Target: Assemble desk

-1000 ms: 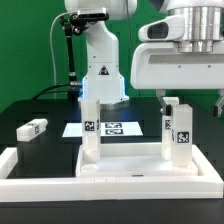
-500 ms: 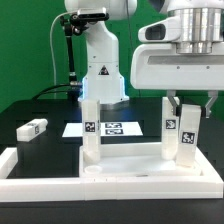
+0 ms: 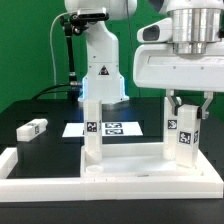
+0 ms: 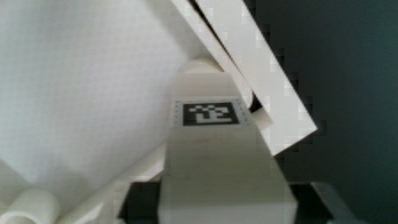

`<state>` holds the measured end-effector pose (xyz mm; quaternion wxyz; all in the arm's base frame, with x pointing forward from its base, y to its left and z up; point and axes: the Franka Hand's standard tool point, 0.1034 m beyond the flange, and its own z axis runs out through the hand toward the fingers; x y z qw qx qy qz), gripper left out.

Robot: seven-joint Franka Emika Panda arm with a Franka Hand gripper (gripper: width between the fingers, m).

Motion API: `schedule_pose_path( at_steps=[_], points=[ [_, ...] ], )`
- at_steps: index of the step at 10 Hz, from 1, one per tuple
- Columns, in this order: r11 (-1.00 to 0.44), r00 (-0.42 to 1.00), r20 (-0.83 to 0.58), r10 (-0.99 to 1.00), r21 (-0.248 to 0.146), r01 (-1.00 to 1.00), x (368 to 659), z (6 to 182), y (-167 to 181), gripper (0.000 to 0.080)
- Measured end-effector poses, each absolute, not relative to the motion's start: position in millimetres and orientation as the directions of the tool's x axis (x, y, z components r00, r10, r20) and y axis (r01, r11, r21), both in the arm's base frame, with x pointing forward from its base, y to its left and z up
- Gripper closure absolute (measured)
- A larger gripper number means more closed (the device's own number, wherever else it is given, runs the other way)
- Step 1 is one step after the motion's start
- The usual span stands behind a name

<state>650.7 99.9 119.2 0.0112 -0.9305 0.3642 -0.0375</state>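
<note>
Arm [image 3: 100, 50] stands at the back of the black desk [image 3: 40, 105]. Its wrist housing fills the top of the exterior view's right.

White top panel [image 3: 140, 172] lies flat at the front, rim up, just inside the low border bar [image 3: 40, 185] that runs along the front and the exterior view's left.

Marker board [image 3: 72, 129] lies flat behind the panel, in front of the arm base.

Left leg [image 3: 90, 135] stands upright at the panel's rear corner on the exterior view's left, with nothing touching it.

Right leg [image 3: 180, 135] stands upright at the front corner on the exterior view's right, tags facing the camera. I can't tell from either view whether it's seated in the panel.

Loose leg [image 3: 32, 128] lies on its side on the black desk, well apart from the panel on the exterior view's left.

Tool [image 3: 184, 106] comes straight down over the right leg's top end and is closed on it, one finger against each side. In the wrist view the leg runs up between the dark fingers [image 4: 139, 200], with its tag [image 4: 212, 112] facing the camera and the panel behind it, blurred.
</note>
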Motion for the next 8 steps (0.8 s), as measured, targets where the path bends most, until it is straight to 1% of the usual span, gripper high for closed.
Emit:
schedule_pose_path(
  at_steps=[1, 3, 5, 6, 7, 8],
  points=[
    [-0.603, 0.601, 0.044, -0.798, -0.069, -0.795, 652.2, 119.3, 96.6, 0.0511],
    [-0.370, 0.371, 0.002, -0.929, -0.088, -0.925, 652.4, 118.9, 96.4, 0.0509],
    [-0.081, 0.090, -0.073, -0.993, -0.121, -0.989, 658.5, 118.5, 98.2, 0.0509],
    [0.056, -0.042, -0.102, -0.994, -0.135, -0.989, 658.7, 117.5, 101.7, 0.0509],
    [0.130, -0.116, -0.110, -0.987, -0.134, -0.982, 658.6, 117.7, 103.3, 0.0509],
    [0.129, -0.114, -0.109, -0.987, -0.133, -0.983, 658.6, 117.7, 102.4, 0.0495]
  ],
)
